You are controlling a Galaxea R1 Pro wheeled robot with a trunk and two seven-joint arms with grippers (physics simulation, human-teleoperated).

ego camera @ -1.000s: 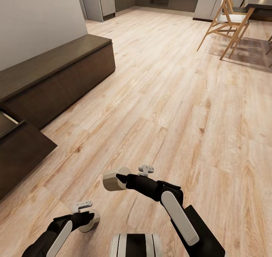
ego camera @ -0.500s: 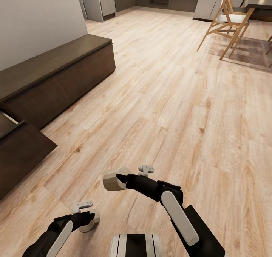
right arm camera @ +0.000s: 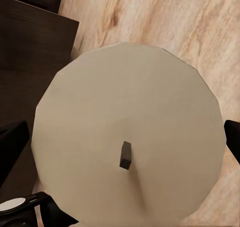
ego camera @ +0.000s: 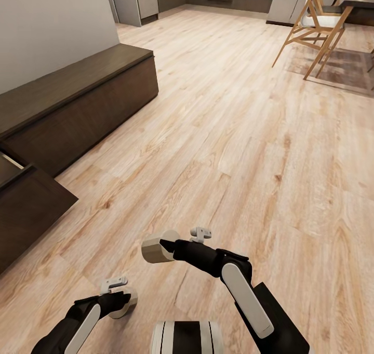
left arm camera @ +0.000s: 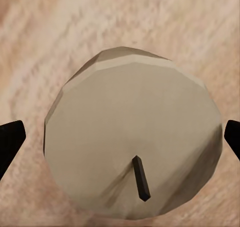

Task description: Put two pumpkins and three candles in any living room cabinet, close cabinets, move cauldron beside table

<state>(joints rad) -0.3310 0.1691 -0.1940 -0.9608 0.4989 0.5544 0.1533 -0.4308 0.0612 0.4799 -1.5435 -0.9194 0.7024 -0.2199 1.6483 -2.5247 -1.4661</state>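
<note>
The floor (ego camera: 234, 135) is pale wood-grain plank laid on a diagonal, and it runs from the robot's base to the far end of the room. A plain off-white wall (ego camera: 52, 26) rises at the left of the head view. Against that wall stands the cabinet (ego camera: 78, 99), a long, low, dark brown unit with a flat top. Its nearer drawer (ego camera: 26, 208) is pulled out over the floor, and a strip of pale interior shows at its upper edge. At the far right, a light wooden chair (ego camera: 311, 26) with splayed legs stands on a grey-brown rug (ego camera: 348, 65), beside a dark tabletop edge. Grey panels and a dark recess (detail too small to tell) close off the far end.

Both arms hang low over bare floor, well apart from the cabinet. The right gripper (right arm camera: 120, 137) pinches a candle (right arm camera: 127, 142), a pale grey cylinder with a short dark wick, with one dark finger at each side of it. The left gripper (left arm camera: 120, 142) clamps a second candle (left arm camera: 132, 137) in the same way. In the head view, the right-hand candle (ego camera: 156, 247) sits ahead of the left-hand one (ego camera: 124, 302).
</note>
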